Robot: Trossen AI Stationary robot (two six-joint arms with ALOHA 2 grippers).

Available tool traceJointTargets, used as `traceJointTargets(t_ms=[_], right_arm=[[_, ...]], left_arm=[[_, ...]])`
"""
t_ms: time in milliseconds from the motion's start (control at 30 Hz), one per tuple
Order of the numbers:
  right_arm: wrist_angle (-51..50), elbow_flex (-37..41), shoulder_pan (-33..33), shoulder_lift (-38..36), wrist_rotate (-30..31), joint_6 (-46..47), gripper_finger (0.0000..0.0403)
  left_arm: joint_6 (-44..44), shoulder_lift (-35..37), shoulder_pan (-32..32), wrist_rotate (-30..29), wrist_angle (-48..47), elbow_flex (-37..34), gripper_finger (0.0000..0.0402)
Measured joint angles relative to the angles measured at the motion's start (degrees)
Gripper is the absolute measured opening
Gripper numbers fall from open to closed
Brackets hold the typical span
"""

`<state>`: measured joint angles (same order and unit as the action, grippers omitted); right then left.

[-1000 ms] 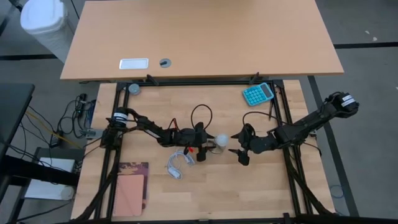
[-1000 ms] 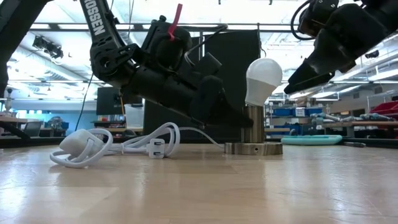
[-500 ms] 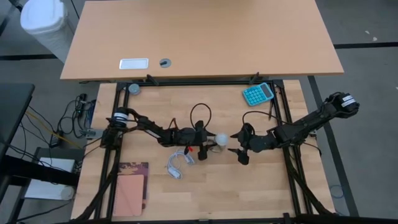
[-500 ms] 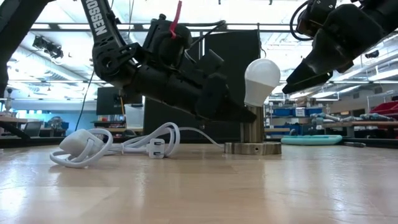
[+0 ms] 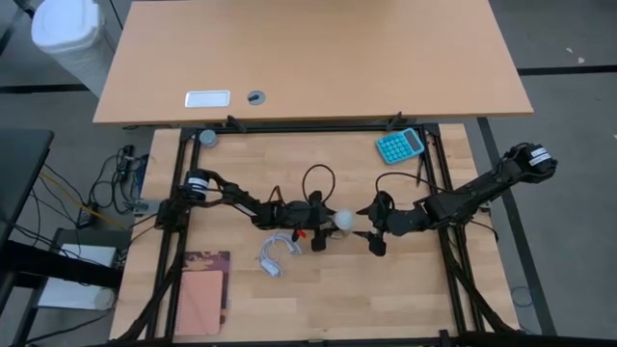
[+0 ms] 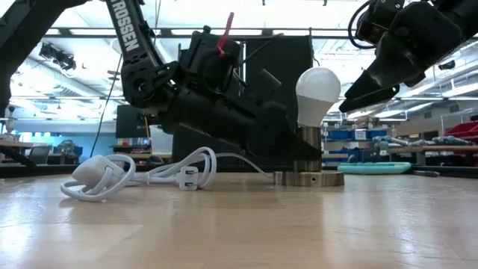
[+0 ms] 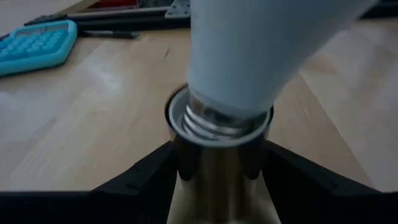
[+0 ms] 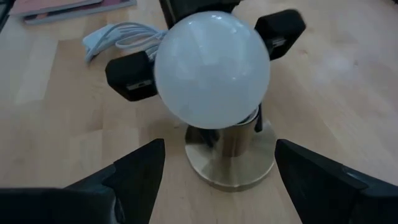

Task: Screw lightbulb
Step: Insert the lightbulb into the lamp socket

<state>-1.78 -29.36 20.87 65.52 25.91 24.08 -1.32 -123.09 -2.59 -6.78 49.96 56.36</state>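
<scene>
Lightbulb (image 6: 317, 95): tilted in socket (image 6: 308, 161). L gripper (image 5: 323, 231) part-open around socket post. R gripper (image 6: 357, 96) spread wide, just beside bulb.

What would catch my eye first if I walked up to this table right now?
Probably the white lightbulb mid-table, sitting tilted in a metal socket with its screw threads still showing. The left gripper sits part-open around the socket's post low down, while the right gripper hangs open beside the globe. Farther back lies a turquoise calculator.

white lettering "rossen" — partly cut off, on the dark left arm (image 6: 134, 45), nothing else legible
</scene>
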Motion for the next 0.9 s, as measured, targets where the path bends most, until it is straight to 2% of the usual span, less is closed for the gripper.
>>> traceJointTargets(t_ms=[133, 267, 567, 733, 900], right_arm=[[0.7, 0.0, 0.0, 0.0, 0.5, -1.2, 0.0307], [1.3, 0.0, 1.1, 0.0, 5.1, -3.2, 0.0307], [1.0, -0.1, 0.6, 0.0, 4.0, -3.7, 0.0307], [-9.1, -4.8, 0.6, 0.0, 3.8, -3.4, 0.0307], [-18.4, -10.5, 0.6, 0.0, 3.3, -5.9, 0.0307]], left_arm=[[0.0, 0.0, 0.0, 0.0, -0.3, 0.0, 0.0230], [0.4, 0.0, 0.0, -0.4, 0.0, 0.0, 0.0230], [0.7, 0.0, 0.0, -1.1, -0.1, 0.0, 0.0214], [0.7, 0.0, 0.0, -1.1, -0.1, 0.0, 0.0190], [0.7, 0.0, 0.0, -1.1, -0.1, 0.0, 0.0189]])
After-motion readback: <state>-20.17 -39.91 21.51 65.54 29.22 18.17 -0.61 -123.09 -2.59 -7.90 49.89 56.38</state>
